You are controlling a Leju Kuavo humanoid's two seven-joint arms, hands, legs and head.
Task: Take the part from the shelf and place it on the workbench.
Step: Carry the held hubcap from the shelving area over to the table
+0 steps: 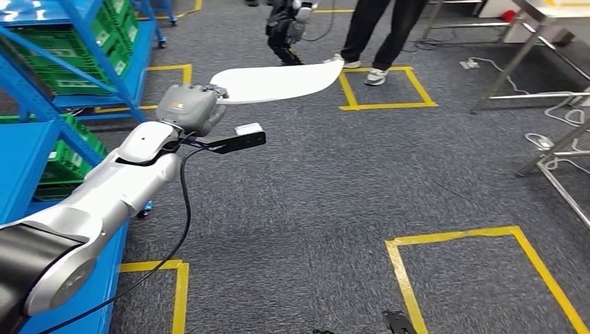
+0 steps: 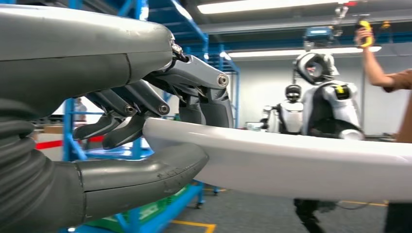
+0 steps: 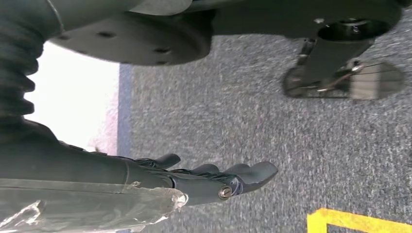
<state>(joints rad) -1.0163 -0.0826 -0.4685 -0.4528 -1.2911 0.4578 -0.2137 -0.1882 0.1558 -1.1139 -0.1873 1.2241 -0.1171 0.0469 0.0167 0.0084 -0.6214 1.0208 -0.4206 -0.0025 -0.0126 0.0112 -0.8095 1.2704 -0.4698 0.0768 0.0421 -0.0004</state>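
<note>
A: Left hand [image 1: 189, 108] pinches the near end of the part [image 1: 278, 81], thumb below, fingers [image 2: 121, 119] above. Part juts out from the hand, over carpet.

B: Risk?

A: Long overhang from an end grip; walking sway could twist the smooth, glossy, leaf-shaped white blade loose. Right hand [image 3: 209, 179] hangs empty, fingers extended.
</note>
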